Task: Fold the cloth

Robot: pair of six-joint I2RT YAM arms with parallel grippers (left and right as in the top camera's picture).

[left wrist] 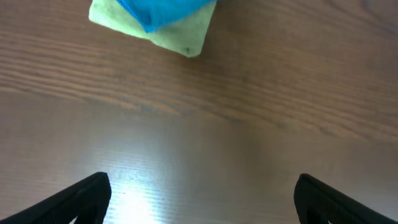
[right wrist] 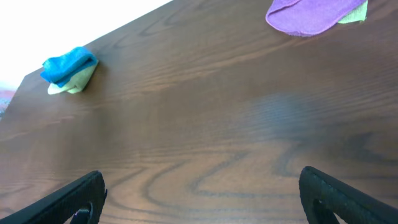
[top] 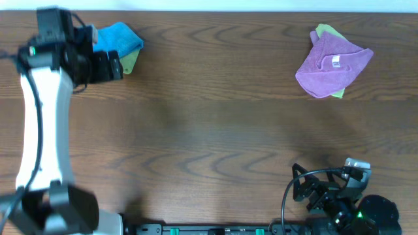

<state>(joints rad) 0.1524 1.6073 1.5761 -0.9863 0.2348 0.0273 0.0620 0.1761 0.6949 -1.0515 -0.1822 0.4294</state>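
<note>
The bright blue cloth (top: pixel 119 37) lies bunched at the far left of the table, on top of a light green cloth (top: pixel 129 62). It shows at the top of the left wrist view (left wrist: pixel 163 11) and far off in the right wrist view (right wrist: pixel 67 64). My left gripper (top: pixel 108 65) is open and empty, hovering just beside the blue cloth, over bare wood (left wrist: pixel 202 199). My right gripper (top: pixel 326 189) is open and empty near the front right edge (right wrist: pixel 202 193).
A purple cloth (top: pixel 330 64) lies over another light green cloth (top: pixel 324 31) at the far right, also in the right wrist view (right wrist: pixel 311 14). The wooden table (top: pixel 215 124) spreads between the two piles. The left arm (top: pixel 42 111) reaches along the left side.
</note>
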